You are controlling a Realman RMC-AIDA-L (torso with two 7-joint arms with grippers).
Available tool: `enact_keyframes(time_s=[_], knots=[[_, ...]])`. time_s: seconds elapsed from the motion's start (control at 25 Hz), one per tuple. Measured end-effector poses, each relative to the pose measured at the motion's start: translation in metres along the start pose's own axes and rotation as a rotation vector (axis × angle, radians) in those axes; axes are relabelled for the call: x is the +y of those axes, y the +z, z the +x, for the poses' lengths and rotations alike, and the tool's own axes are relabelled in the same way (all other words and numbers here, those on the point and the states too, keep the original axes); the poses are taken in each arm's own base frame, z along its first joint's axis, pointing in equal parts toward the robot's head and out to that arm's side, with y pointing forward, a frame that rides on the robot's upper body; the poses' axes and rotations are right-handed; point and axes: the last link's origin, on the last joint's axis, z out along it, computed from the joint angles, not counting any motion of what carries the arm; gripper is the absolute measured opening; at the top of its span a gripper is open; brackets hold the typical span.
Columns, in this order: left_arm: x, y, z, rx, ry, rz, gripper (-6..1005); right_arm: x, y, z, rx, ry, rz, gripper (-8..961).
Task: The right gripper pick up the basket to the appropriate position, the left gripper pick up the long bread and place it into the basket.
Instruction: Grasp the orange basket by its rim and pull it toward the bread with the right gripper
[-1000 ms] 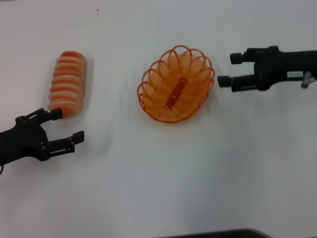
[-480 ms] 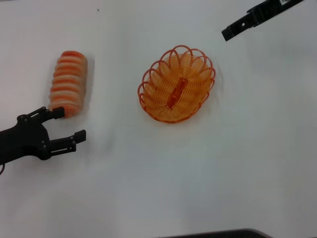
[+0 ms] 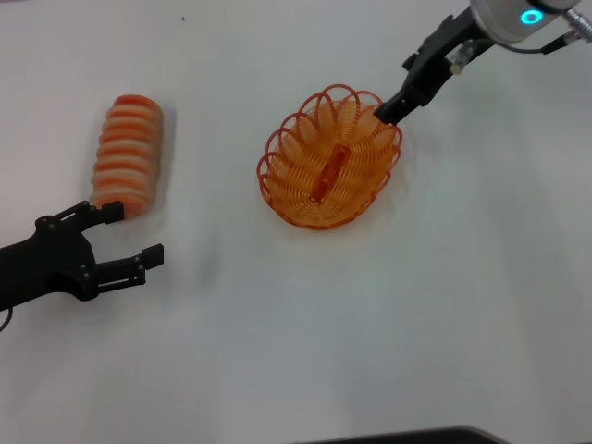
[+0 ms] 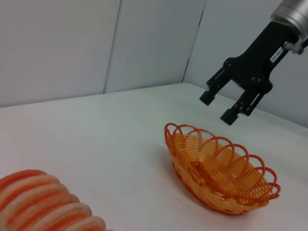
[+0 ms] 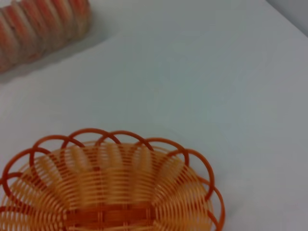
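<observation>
The orange wire basket (image 3: 328,159) sits on the white table at centre, empty. My right gripper (image 3: 396,91) reaches down from the upper right and hangs open just above the basket's far right rim; the left wrist view shows its fingers (image 4: 217,107) apart and clear of the basket (image 4: 216,173). The striped long bread (image 3: 128,155) lies at the left. My left gripper (image 3: 136,231) is open and empty at the bread's near end, with one fingertip (image 3: 113,212) right by the loaf. The right wrist view shows the basket (image 5: 110,187) close below and the bread (image 5: 38,24) farther off.
The white table (image 3: 370,324) carries nothing else. A dark edge (image 3: 416,435) shows at the near side. Grey wall panels (image 4: 96,43) stand behind the table in the left wrist view.
My right gripper has swung from beside the basket's right side up and back, then down over its far right rim. The left gripper, bread and basket have hardly moved.
</observation>
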Motion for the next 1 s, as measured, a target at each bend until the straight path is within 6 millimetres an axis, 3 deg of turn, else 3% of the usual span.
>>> enact_keyframes(time_s=[0.36,1.0], knots=[[0.001,0.001,-0.001,0.001,-0.003,-0.001,931,0.000,0.037,0.003,-0.034,0.020,0.017,857],[0.004,0.005,-0.001,0.000,0.001,-0.012,930,0.002,0.058,0.005,-0.072,0.049,0.014,856]])
